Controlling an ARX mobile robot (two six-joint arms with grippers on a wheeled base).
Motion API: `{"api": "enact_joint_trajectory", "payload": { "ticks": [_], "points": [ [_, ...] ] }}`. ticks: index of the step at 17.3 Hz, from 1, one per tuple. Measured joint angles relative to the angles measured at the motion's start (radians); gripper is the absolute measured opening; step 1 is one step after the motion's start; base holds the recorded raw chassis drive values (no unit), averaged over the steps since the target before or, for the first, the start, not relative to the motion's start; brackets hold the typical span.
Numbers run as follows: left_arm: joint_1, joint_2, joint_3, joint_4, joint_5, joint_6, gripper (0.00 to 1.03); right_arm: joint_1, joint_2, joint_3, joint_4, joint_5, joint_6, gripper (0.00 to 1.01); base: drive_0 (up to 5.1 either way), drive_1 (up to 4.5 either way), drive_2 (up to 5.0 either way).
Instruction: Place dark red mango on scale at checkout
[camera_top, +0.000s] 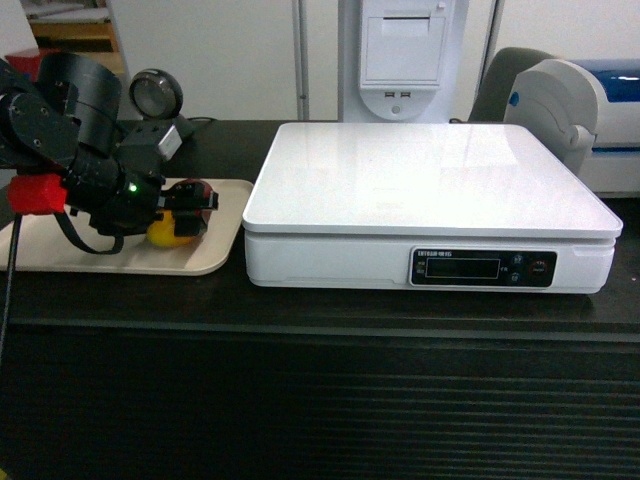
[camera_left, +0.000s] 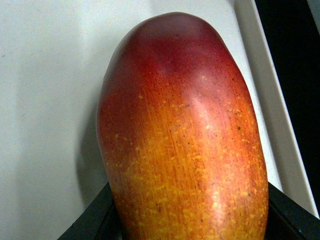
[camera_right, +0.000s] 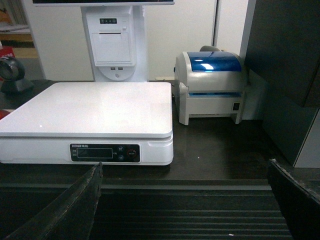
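One arm is doing all the work at this moment: I am watching the left gripper (camera_top: 190, 212) sitting over the beige tray (camera_top: 225, 255), which lies just left of the scale (camera_top: 430, 185) on the bench (camera_top: 320, 310). In the left wrist view the dark red mango (camera_left: 182, 140) is filling the frame between the two dark fingertips (camera_left: 90, 222) at the bottom corners, so I am reading the gripper as straddling the fruit; whether the pads are already pressing on it I cannot tell. The mango's long axis is running straight away from the wrist, orange end near the gripper and dark red end far, and the fruit is lying on the tray floor close to the tray's right rim. In the head view it is showing yellow-orange below the fingers (camera_top: 172, 233).

Looking farther, the scale's white platform is lying to the right of the mango. The left arm is clearly the nearer one.

My right gripper (camera_right: 185, 200) is hanging with its jaws wide apart and holding nothing, in front of the scale's display panel (camera_right: 105, 153), with the label printer (camera_right: 212, 85) beyond the scale's right edge.
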Motion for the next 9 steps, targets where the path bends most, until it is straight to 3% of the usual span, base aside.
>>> {"api": "enact_joint_trajectory", "payload": {
  "ticks": [5, 9],
  "points": [
    [0.02, -0.251, -0.193, 0.11, 0.019, 0.019, 0.57, 0.0, 0.0, 0.0, 0.0, 0.0, 0.0, 0.98, 0.0, 0.0, 0.0],
    [-0.033, -0.555, -0.44, 0.177, 0.047, 0.052, 0.57, 0.0, 0.0, 0.0, 0.0, 0.0, 0.0, 0.98, 0.0, 0.0, 0.0]
  ]
}}
